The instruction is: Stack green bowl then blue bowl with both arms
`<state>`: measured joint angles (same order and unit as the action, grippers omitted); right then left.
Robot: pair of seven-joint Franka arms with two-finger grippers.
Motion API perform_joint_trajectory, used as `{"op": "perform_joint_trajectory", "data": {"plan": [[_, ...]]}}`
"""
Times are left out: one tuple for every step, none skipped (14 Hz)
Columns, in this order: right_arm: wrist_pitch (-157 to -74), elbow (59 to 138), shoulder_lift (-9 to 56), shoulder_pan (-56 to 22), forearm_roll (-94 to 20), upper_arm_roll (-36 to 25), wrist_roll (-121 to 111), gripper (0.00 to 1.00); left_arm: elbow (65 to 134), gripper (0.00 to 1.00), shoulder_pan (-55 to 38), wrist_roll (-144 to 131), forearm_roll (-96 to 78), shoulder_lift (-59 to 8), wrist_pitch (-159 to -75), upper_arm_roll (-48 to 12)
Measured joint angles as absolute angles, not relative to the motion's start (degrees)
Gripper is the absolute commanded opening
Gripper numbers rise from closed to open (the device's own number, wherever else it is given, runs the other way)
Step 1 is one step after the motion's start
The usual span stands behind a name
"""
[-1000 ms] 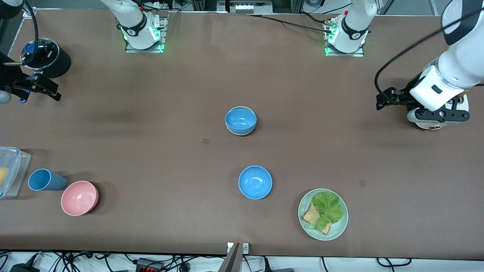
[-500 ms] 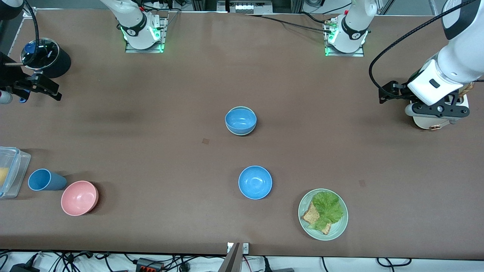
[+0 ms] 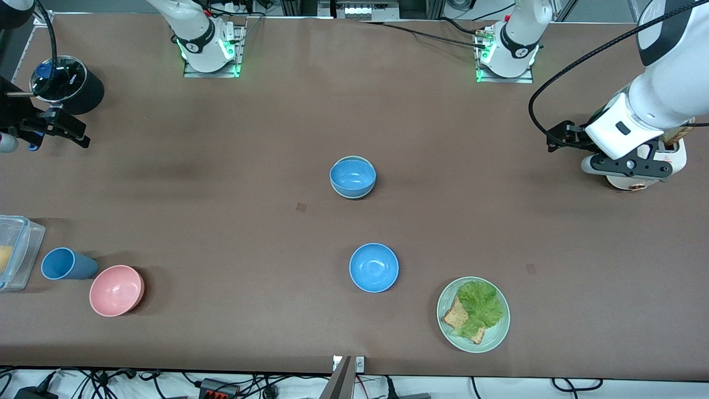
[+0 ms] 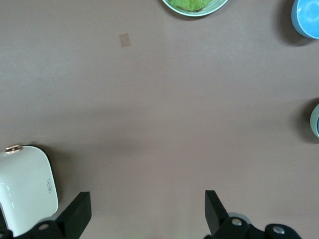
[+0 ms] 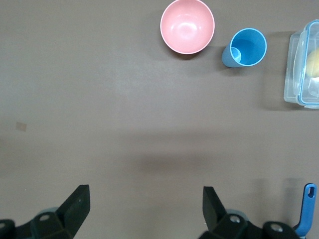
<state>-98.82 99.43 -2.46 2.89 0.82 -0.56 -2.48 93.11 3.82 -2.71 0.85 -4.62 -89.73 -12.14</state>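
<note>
Blue bowl (image 3: 352,175) already sits nested in the green bowl (image 3: 363,192) mid-table, both the left gripper (image 4: 144,211) and right gripper (image 5: 145,208) hang wide open and empty over the table ends, so the only real risk is either one bumping the stack.

The desk (image 3: 221,183) was covered in a matt brown sheet. A smooth, faintly glossy plastic look was shown by the blue bowl (image 3: 353,175) nested in the green bowl (image 3: 348,194). The container (image 5: 301,64) was seen as clear plastic, and the white appliance (image 4: 25,186) as glossy.
</note>
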Motion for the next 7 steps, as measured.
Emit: {"op": "perform_joint_trajectory", "data": {"plan": [[-98.8,99.4,-2.4,2.9,0.8,-0.6,-2.5,1.0,93.0,1.0,3.8,-3.0,0.8,-4.6,-89.7,-12.1],[-98.8,99.3,-2.3,2.9,0.8,-0.6,-2.5,1.0,93.0,1.0,3.8,-3.9,0.8,-4.7,-89.7,-12.1],[-98.8,99.1,-2.2,2.9,0.8,-0.6,-2.5,1.0,92.9,1.0,3.8,-6.0,0.7,-4.8,-89.7,-12.1],[-98.8,98.8,-2.1,2.9,0.8,-0.6,-2.5,1.0,92.8,1.0,3.8,-8.0,0.5,-4.9,-89.6,-12.1],[-98.8,98.6,-2.0,2.9,0.8,-0.6,-2.5,1.0,92.8,1.0,3.8,-9.0,0.4,-5.0,-89.6,-12.1],[-98.8,98.5,-2.0,2.9,0.8,-0.6,-2.5,1.0,92.7,1.0,3.8,-9.6,0.3,-5.0,-89.6,-12.1],[-98.8,98.5,-2.0,2.9,0.8,-0.6,-2.5,1.0,92.7,1.0,3.8,-9.9,0.1,-5.0,-89.6,-12.1]]}}
